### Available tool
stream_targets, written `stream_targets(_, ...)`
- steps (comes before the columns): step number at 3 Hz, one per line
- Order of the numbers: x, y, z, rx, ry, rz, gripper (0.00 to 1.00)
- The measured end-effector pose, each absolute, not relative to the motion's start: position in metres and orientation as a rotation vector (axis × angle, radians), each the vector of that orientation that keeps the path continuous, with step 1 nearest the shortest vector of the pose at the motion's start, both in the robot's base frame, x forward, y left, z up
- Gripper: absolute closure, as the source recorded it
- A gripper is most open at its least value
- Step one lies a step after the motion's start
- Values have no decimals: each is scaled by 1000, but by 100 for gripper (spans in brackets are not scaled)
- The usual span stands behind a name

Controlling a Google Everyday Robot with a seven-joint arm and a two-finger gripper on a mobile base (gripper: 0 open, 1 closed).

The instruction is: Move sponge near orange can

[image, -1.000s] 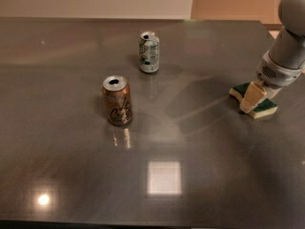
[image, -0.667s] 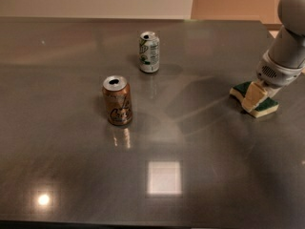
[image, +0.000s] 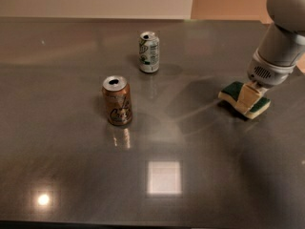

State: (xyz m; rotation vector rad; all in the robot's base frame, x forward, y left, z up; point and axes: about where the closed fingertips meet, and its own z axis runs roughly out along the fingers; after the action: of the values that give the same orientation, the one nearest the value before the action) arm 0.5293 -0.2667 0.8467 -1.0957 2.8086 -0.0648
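The sponge, dark green on top with a pale yellow base, sits at the right side of the table. My gripper comes down onto it from the upper right and is shut on its middle, with one tan finger in front of it. The sponge is at or just above the table top. The orange can, copper with dark script and a silver top, stands upright left of centre, well to the left of the sponge.
A white-and-green can stands upright behind the orange can, towards the back centre. The dark glossy table shows a bright square light reflection near the front. My grey arm fills the upper right corner.
My gripper and the sponge have shifted together a little to the left. Both cans have stayed where they were.
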Motion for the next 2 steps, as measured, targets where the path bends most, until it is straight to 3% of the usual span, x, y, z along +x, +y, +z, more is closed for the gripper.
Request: stream_targets(2,498,-196,858,-1581,2605,0,100)
